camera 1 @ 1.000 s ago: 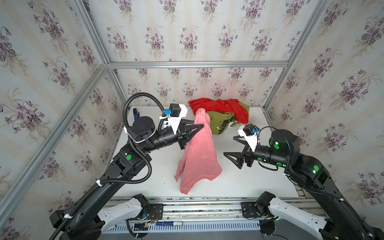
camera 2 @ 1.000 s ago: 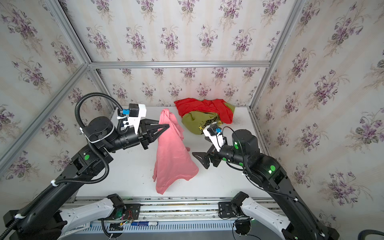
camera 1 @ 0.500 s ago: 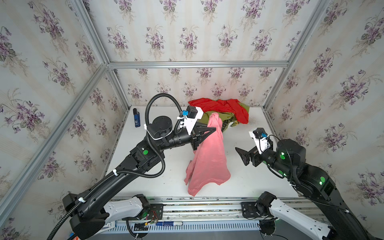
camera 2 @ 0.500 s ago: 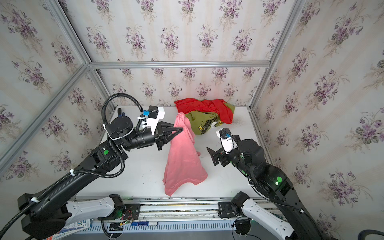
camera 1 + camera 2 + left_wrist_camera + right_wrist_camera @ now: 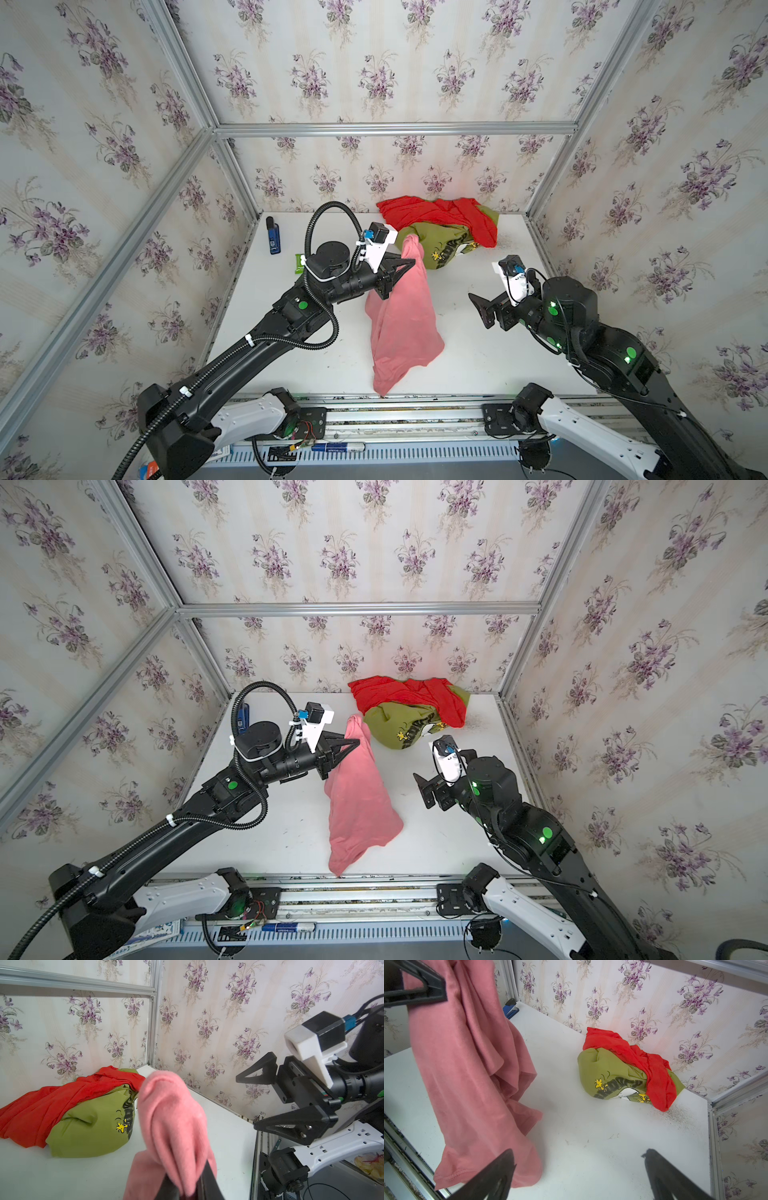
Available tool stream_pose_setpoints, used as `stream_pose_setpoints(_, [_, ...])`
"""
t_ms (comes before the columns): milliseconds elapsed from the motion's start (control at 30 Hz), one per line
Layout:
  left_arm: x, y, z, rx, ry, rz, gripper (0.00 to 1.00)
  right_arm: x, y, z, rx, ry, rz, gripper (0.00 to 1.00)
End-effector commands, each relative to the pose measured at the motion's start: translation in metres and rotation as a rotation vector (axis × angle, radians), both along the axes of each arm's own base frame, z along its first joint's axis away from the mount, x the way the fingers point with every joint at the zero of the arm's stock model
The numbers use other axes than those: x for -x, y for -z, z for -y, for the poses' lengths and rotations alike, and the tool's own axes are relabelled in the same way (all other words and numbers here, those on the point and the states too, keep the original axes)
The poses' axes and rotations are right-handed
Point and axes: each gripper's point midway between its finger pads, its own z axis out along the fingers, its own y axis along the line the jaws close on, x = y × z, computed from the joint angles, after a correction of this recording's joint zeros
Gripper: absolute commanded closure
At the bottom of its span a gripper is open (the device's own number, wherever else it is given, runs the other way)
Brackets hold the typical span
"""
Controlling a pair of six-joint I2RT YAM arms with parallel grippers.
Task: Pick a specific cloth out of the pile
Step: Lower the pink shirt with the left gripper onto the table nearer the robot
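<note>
**Left gripper [image 5: 409, 266] holds the plain salmon-pink cloth of soft fabric [image 5: 401, 328] up beside the pile of soft garments [image 5: 444, 241]**

In both top views the black left gripper reaches in from 9 o'clock over the middle of the white tabletop [image 5: 478, 365]. Its jaws are pressed together on a fold near the top of the salmon-pink cloth. The left wrist view shows the pink fabric bunched between the two fingers [image 5: 169, 1190]. A short loop of fabric stands above the grip. The rest hangs in long folds toward 6 o'clock, with the hem reaching the table's front edge. Whether the hem rests on the surface cannot be told.

The pile sits in the far corner at about 1 o'clock. It is a bright red cloth [image 5: 436, 212] draped over an olive-green cloth with a yellow and black print [image 5: 440, 249]. In the right wrist view the hanging cloth [image 5: 467, 1064] and the pile [image 5: 623, 1072] are apart, with bare table between them.

The right gripper [image 5: 478, 309] hovers at 3 o'clock of the cloth, near it but not touching. Its jaws are spread wide and hold nothing.

A small blue and black object [image 5: 272, 241] sits by the wall at 10 o'clock. A small green packet [image 5: 298, 262] lies just beside the left arm.
</note>
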Motion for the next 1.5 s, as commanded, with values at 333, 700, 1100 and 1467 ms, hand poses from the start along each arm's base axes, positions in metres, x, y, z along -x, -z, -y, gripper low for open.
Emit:
stream_pose_setpoints(333, [-0.038,0.006,-0.035,0.080,-0.101,-0.021,0.92,-0.010,0.002,-0.010,-0.017,-0.010,0.013,0.00])
stream_pose_setpoints(700, [-0.066,0.002,-0.067,0.082,-0.203,-0.038,0.94,-0.016,0.003,-0.016,-0.012,-0.021,0.012,0.00])
stream_pose_setpoints(1100, [-0.042,0.018,-0.061,0.069,-0.170,-0.099,0.95,-0.016,0.006,-0.013,0.005,-0.012,0.015,0.00])
stream_pose_setpoints(1467, [-0.008,0.035,-0.045,0.072,-0.139,-0.137,0.96,-0.012,0.002,-0.011,-0.005,-0.015,0.030,0.00])
